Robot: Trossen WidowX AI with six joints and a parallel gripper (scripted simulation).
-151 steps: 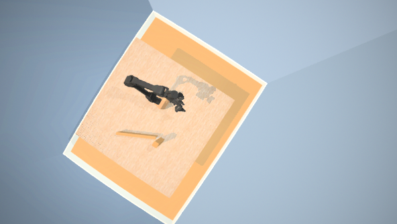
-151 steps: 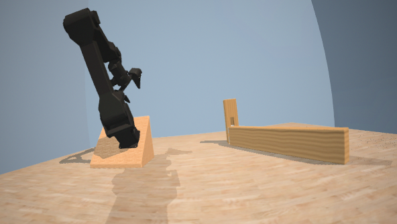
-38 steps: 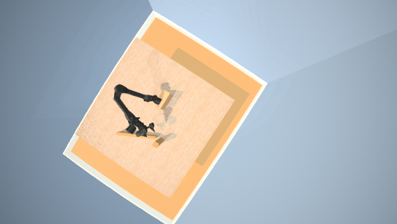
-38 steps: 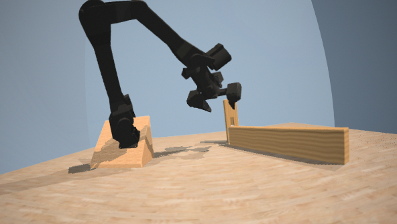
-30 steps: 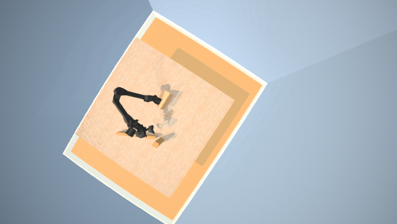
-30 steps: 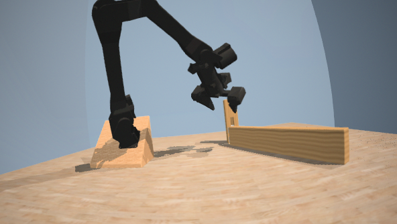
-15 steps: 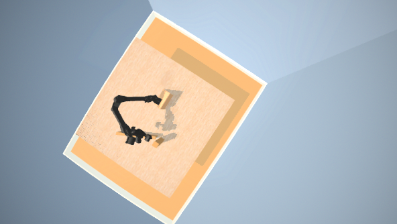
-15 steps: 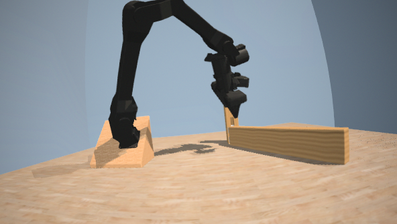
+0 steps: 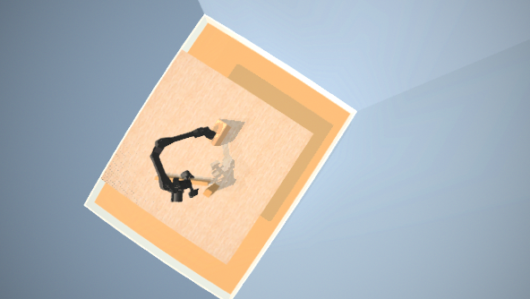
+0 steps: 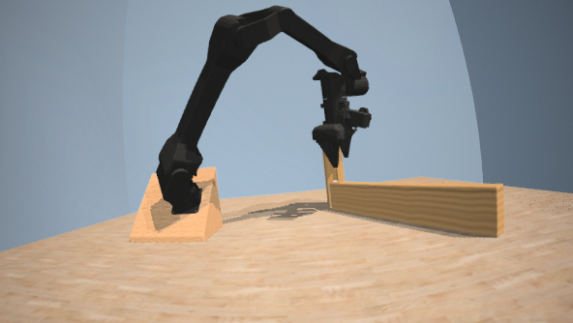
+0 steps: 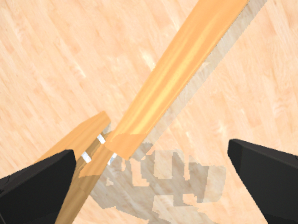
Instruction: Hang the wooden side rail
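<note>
Black fingers [image 9: 190,184] [image 10: 342,157] are hovering wide open and empty above a long, pale wooden side rail [image 9: 200,182] [image 10: 416,205] [image 11: 170,75], which is lying on the bench [image 9: 251,148] [image 10: 271,271] [image 11: 65,55] with its end beside the upright wooden headboard post [image 9: 211,191] [image 10: 332,171] [image 11: 75,137]; gripping, lifting and hanging all appear to be awaiting completion.

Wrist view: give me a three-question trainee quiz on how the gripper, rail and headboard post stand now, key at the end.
1. True or false: the hand is gripping the wooden side rail.

2. Multiple choice: how does the headboard post stand?
A) lying flat along the rail
B) upright at one end of the rail
C) upright at the middle of the rail

3. Fill in the blank: in the exterior view, the arm's foot is mounted on a wooden block with a ______ front face.

Key: 1 false; 2 B; 3 sloping
</note>
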